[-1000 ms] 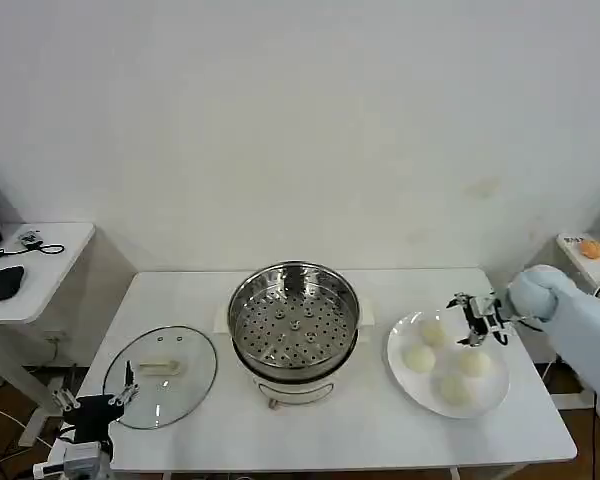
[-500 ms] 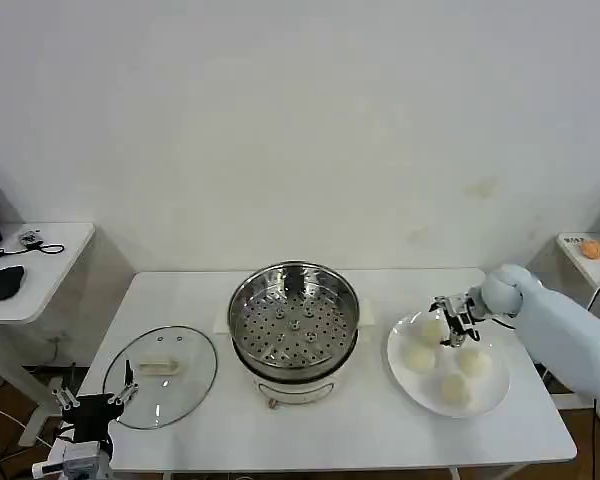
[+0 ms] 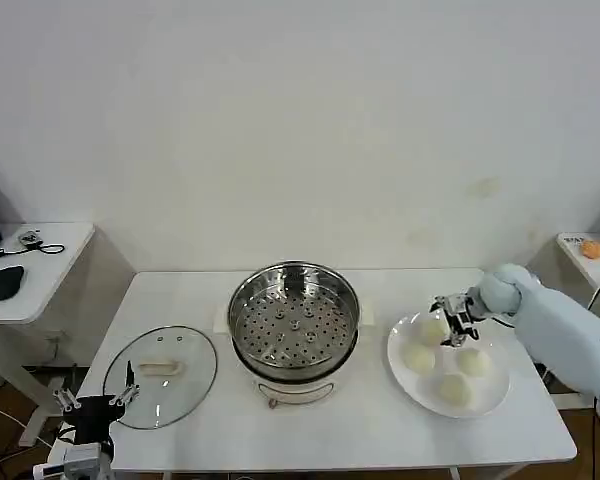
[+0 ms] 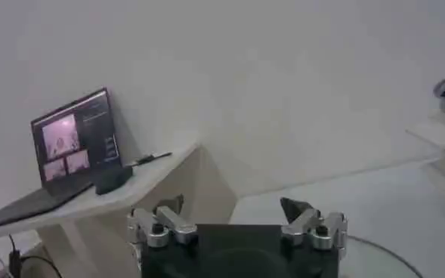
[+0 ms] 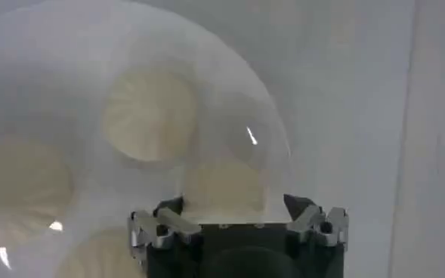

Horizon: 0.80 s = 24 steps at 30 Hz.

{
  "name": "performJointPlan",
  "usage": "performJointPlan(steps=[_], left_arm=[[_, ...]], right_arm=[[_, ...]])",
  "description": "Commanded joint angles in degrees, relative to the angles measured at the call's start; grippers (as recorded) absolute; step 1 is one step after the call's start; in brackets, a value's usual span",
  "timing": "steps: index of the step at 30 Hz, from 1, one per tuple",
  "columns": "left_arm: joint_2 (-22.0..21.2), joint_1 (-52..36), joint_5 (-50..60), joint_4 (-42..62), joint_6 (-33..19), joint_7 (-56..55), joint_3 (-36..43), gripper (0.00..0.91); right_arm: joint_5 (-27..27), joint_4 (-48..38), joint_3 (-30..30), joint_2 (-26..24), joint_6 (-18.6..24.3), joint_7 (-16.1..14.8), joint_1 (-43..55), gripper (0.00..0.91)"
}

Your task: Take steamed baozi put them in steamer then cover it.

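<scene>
Right hand, fingers spread, straddles the creamy-white round dough bun at twelve o'clock on the flat white plate; it should close gently to avoid denting.

Left hand idles spread.

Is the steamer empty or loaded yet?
Empty: the steamer shows only its bare perforated tray, and four buns sit on the plate.

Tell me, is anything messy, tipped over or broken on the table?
Nothing stands out. The four steamed baozi sit neatly on the white plate, the steamer stands upright and empty, and the cover lies flat beside it. The right gripper is open over the far baozi; the left gripper waits, open, by the cover.
</scene>
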Motion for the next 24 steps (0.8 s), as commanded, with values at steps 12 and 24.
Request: performJointPlan(steps=[12,24], left_arm=[[-0.15,0.44,0.09,-0.19,0.03,0.16,0.02,0.907],[-0.2,0.35,0.16,-0.35,0.02,0.24,-0.13,0.907]], right_arm=[[0.91,0.95,-1.62,-1.26,-0.37,-0.63,-0.47,0.907],[-0.15,-3.04,-1.34,3.34,-0.71,1.17,-0.19,0.907]])
